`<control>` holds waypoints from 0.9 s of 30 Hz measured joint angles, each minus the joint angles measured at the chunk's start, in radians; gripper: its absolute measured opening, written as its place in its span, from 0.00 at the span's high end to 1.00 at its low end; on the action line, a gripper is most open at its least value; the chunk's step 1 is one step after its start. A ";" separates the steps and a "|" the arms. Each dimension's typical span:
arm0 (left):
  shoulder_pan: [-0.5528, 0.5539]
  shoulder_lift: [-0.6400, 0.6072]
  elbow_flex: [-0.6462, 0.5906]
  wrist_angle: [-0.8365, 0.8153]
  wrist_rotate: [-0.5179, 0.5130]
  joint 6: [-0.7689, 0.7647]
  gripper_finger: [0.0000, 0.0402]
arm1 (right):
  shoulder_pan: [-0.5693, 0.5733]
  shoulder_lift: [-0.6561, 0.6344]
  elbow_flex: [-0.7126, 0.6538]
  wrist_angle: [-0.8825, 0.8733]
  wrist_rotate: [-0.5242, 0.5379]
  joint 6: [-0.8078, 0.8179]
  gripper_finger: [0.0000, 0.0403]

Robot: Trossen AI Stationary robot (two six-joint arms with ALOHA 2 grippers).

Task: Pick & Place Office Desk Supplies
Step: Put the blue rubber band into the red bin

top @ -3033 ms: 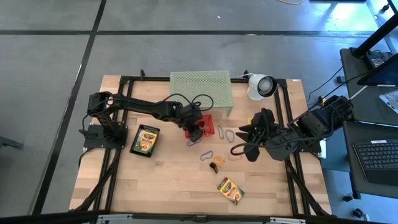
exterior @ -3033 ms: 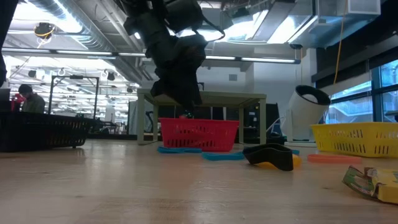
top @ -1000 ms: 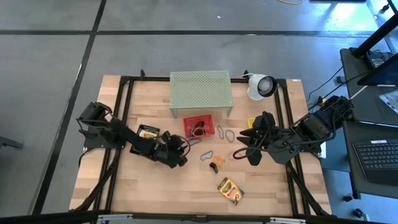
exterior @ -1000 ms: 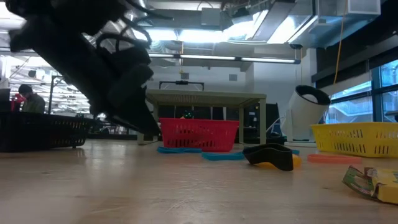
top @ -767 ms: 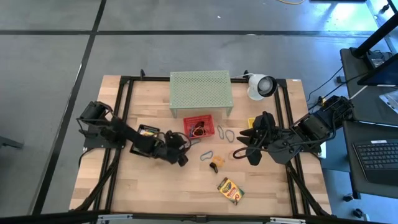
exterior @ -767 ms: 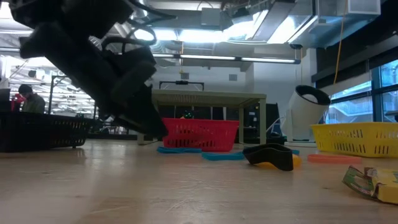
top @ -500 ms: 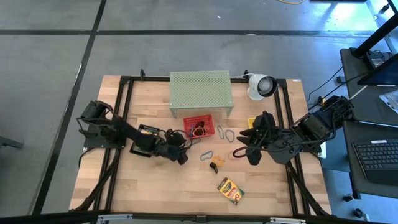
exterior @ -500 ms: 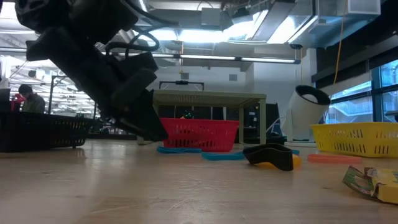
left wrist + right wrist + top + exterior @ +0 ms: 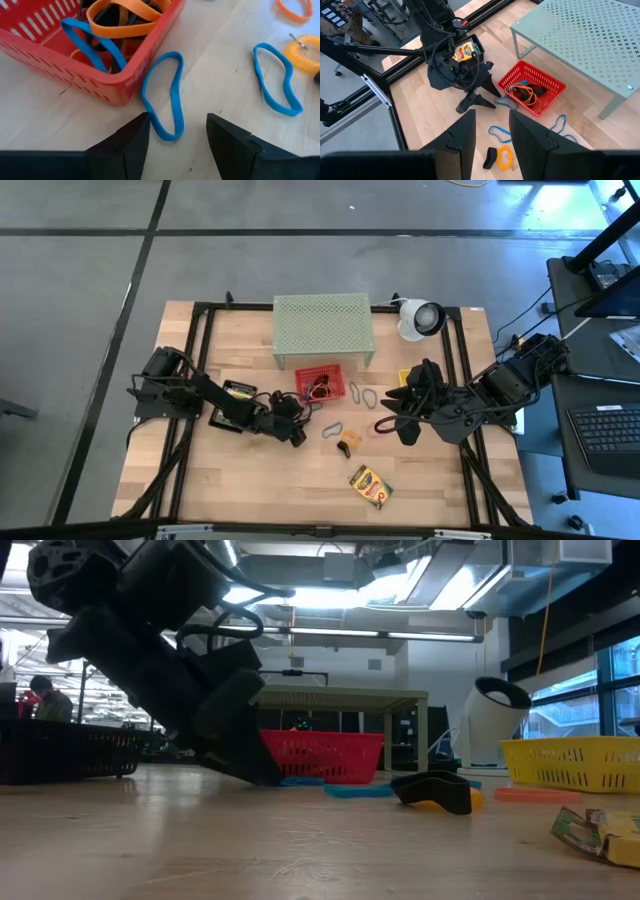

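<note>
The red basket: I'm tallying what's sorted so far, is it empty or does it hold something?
Not empty. The red basket holds orange bands and a blue band; another blue loop lies outside on the table.

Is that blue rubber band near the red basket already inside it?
No. In the left wrist view the blue rubber band lies on the table just outside the red basket, in front of the open left gripper.

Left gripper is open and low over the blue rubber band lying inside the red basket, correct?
Not quite. The left gripper is open and low, but the blue rubber band under it lies on the table, outside the red basket, against its wall. The left wrist view shows this. Other bands do lie inside the basket.
</note>
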 joint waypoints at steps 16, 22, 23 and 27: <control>0.005 0.010 -0.002 -0.043 0.150 -0.073 0.99 | 0.000 0.000 0.000 0.017 0.000 0.000 0.71; -0.011 -0.036 -0.005 -0.016 0.167 -0.051 0.99 | 0.000 0.000 0.000 0.030 0.000 0.000 0.71; -0.015 -0.046 -0.005 -0.011 0.183 -0.046 0.99 | 0.000 0.000 0.000 0.030 0.000 0.000 0.71; -0.032 -0.086 0.000 0.014 0.313 -0.043 0.99 | 0.000 0.000 0.000 0.031 0.000 0.000 0.71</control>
